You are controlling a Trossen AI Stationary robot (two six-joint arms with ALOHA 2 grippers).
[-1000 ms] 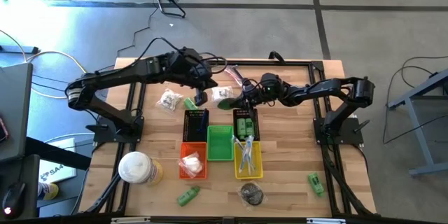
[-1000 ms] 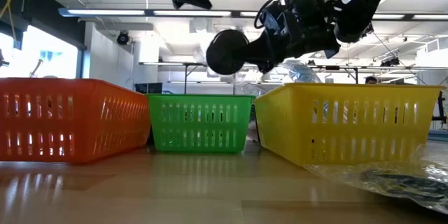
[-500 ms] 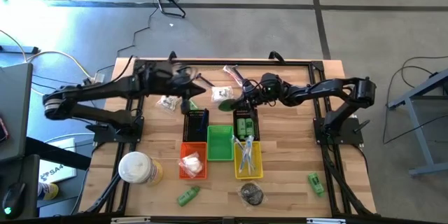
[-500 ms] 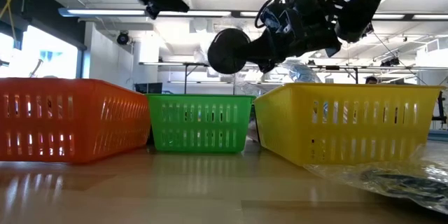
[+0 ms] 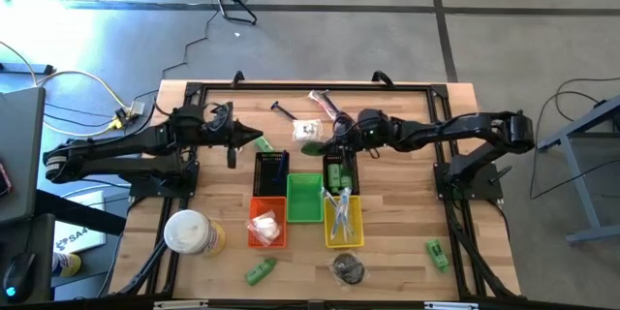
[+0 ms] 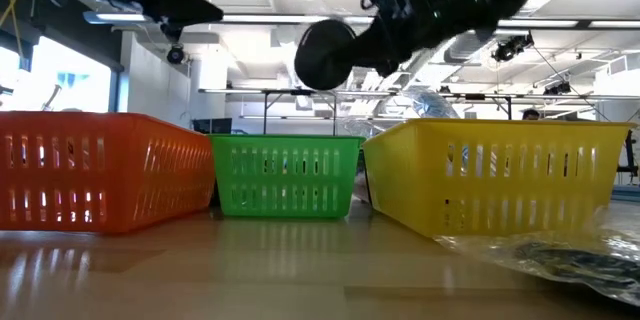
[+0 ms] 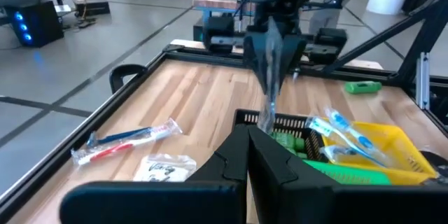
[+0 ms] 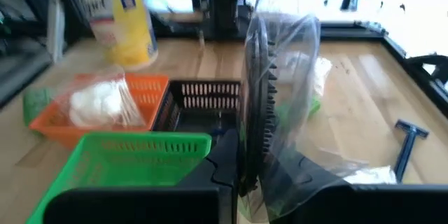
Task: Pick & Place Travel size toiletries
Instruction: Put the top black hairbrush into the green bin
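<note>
**Ana:** See the dark comb in its clear bag (image 8: pixel 269 105)? The right gripper (image 5: pixel 339 135) holds it up in the air, just past the far end of the black basket (image 5: pixel 272 171) row, near the middle of the table (image 5: pixel 407 242).

**Ben:** Which basket should it go in?

**Ana:** I can't be sure. I think the green one, since that one is empty. To do it well, the arm should bring the comb right over the basket, go low, and only then let go. The bag is floppy, so a drop from high up could miss.

**Ben:** Are the fingers tight?

**Ana:** Yes. The right fingers (image 8: pixel 231 155) are nearly closed and pinch the comb at its lower end. The comb stands straight up between them.

**Ben:** And the other arm?

**Ana:** The left gripper (image 5: pixel 254 140) waits by the far end of the black basket. Its fingers are pressed together, and I see nothing in them.

**Ben:** What else is out there?

**Ana:** A wrapped toothbrush (image 7: pixel 129 138) and a small white packet (image 7: pixel 164 166) lie on the wood near the far edge. A green tube (image 5: pixel 259 271) and a green bottle (image 5: pixel 437 253) lie near the front edge.
</note>
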